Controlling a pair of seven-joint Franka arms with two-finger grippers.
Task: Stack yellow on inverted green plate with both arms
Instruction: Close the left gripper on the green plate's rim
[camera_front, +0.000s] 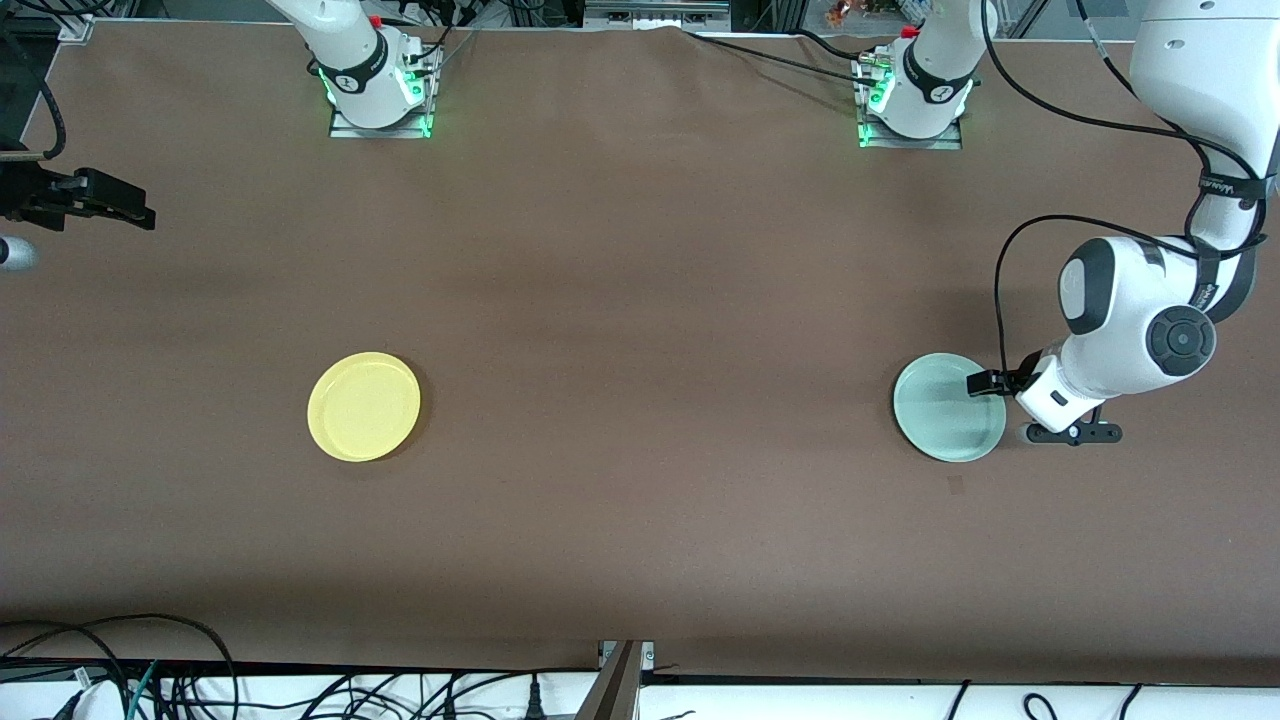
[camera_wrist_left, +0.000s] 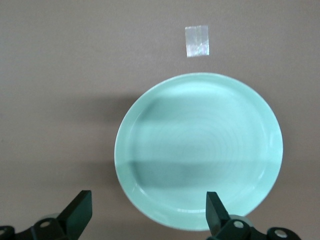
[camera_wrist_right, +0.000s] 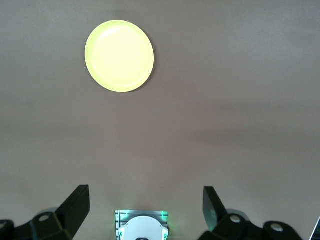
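Green plate beneath open left jaws

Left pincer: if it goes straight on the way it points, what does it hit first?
Probably the green plate's rim: the open left pincer straddles the plate's edge, one finger over it, the other over bare table. Depth unclear.

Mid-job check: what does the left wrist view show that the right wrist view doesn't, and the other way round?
Only the left wrist view shows the green plate, rim up, with a piece of clear tape on the table beside it, under the open left gripper. Only the right wrist view shows the yellow plate, the open right gripper and an arm base below it. Both share the brown table, with neither gripper holding anything.
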